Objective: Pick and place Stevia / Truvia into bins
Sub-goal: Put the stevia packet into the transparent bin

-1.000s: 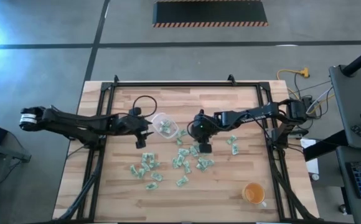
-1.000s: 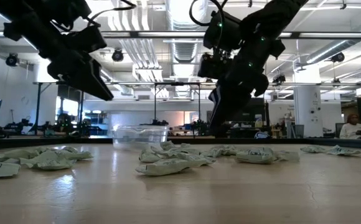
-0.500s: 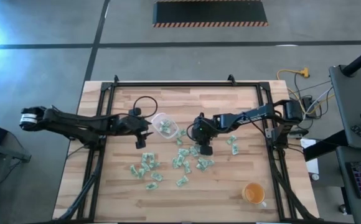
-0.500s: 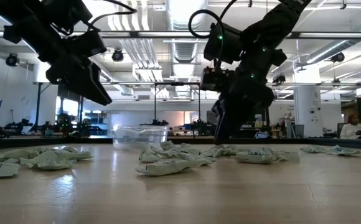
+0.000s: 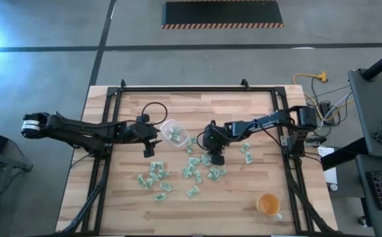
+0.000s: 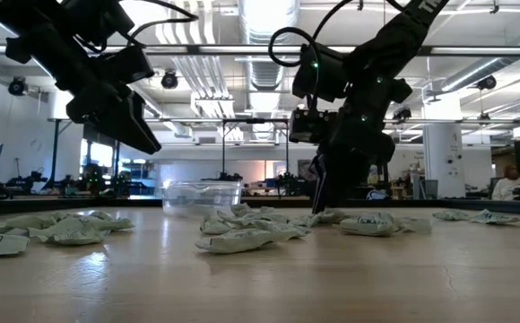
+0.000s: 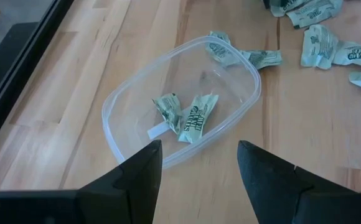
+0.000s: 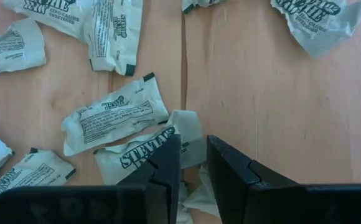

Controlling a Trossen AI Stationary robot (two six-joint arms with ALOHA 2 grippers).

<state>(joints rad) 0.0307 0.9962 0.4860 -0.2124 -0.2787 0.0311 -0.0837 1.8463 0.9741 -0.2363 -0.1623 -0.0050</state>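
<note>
- Step in hand: pick phase. Right gripper (image 5: 216, 158) is down among the loose Stevia packets (image 5: 197, 173) at centre frame of the high view, just right of the clear tub (image 5: 174, 132).
- Right jaws: narrowly parted, with a slim gap between the two fingers (image 8: 162, 165). In the right wrist view the tips straddle the corner of one Stevia-marked packet (image 8: 144, 155) lying flat on the wooden table (image 5: 257, 112). No packet is lifted; whether the pads already pinch the paper cannot be told.
- Left gripper (image 5: 149, 150): jaws about half open, nothing between them, hanging over the table at the tub's lower left edge. The left wrist view looks down at a slant into the tub.
- Next move, as a judgement: close the right fingers fully on the packet edge, raise clear of the neighbouring packets, carry toward upper left to the tub, release above it. The paper is thin and flat, so a shallow pinch may slip or drag a second packet along.
- Count, tub: one. It holds two packets for certain, plus one white slip beside them; further packets lie at its far rim, and whether they are inside or outside cannot be told.
- Count, loose packets: roughly twenty on the table, in two clusters, lower left of centre and centre right. An exact count is not possible.
- Count, other items: one orange cup (image 5: 268, 205), lower right, well apart from the work.
</note>
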